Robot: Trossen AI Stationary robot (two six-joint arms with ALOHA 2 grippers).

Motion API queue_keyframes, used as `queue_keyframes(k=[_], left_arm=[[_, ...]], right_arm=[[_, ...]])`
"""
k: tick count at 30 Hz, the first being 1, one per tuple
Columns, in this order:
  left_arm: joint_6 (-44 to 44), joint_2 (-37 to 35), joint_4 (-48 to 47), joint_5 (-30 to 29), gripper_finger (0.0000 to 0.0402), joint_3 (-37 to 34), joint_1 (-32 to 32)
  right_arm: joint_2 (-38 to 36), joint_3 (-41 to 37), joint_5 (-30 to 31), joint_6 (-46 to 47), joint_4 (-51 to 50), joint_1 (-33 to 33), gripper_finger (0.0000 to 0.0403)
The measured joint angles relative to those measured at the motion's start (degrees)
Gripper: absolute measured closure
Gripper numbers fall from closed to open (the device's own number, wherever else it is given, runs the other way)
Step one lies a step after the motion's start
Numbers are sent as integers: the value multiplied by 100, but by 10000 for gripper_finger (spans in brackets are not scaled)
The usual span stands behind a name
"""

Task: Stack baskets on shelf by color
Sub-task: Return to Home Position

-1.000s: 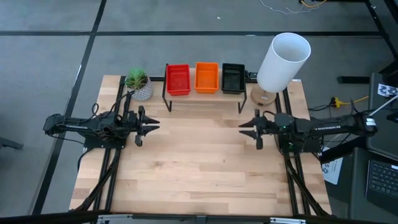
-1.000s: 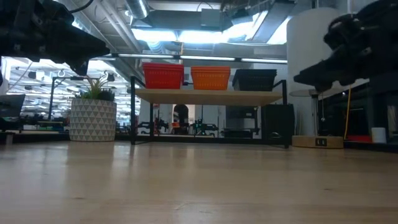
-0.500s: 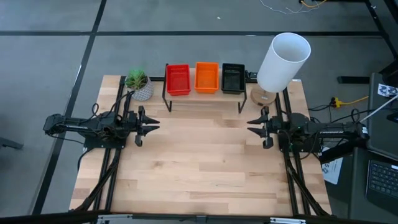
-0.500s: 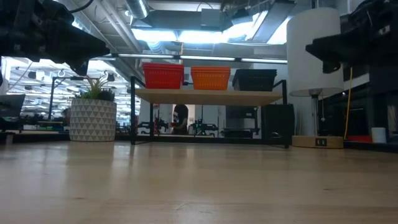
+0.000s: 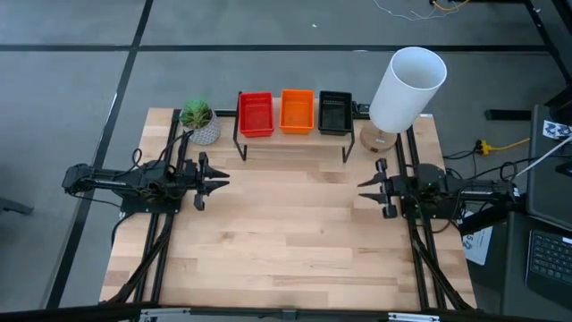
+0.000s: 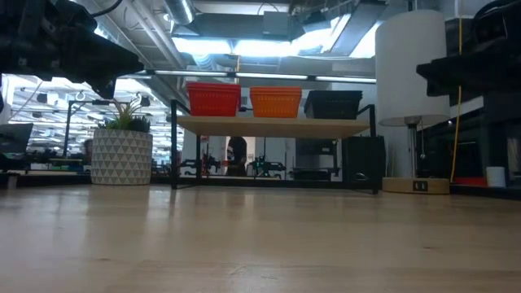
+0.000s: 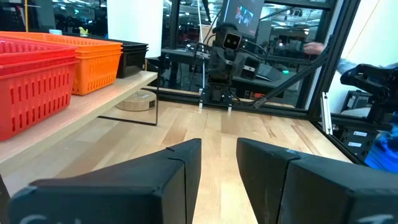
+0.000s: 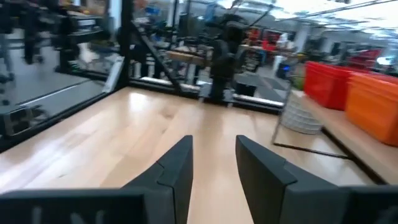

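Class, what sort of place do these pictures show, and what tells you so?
Probably a robotics lab or workshop: the left arm and right arm are mounted at a wooden table, bare pipes and strip lights run across the ceiling, and a laptop sits beside the rig.

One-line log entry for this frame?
shelf: red baskets, orange baskets, black baskets | left pincer: open, empty | right pincer: open, empty

The baskets [image 5: 298,112] were set in a row on the shelf [image 5: 295,141] at the counter's [image 5: 286,241] far edge. A potted plant [image 5: 200,121] was placed left of it, a lamp [image 5: 404,89] right of it. The left tool [image 5: 217,182] and right tool [image 5: 365,186] were held at opposite sides.
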Motion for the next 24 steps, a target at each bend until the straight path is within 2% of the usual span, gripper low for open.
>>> queue_keyframes(k=[3,24], left_arm=[[-1,0,2,2,306,0,0],[0,0,1,2,306,0,0]], right_arm=[[0,0,-146,-2,-21,0,281],[17,0,-139,0,-19,0,281]])
